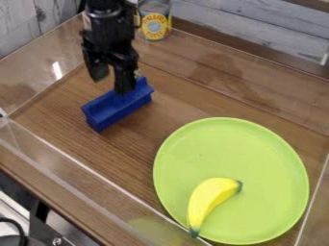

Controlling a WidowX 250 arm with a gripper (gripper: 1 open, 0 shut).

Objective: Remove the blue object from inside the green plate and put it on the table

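Note:
The blue object [117, 105], a dark blue elongated block, lies on the brown wood table [77, 154] at the left, outside the green plate [232, 163]. My black gripper [112, 80] hangs just above the block's far end, pointing down. Its fingers are open and nothing is between them. The lime-green plate sits at the right front and holds only a yellow banana [211, 201].
A yellow-labelled can [154, 27] stands at the back behind the arm. Clear acrylic walls [38, 163] edge the table on the left and front. A grey plank wall runs along the back.

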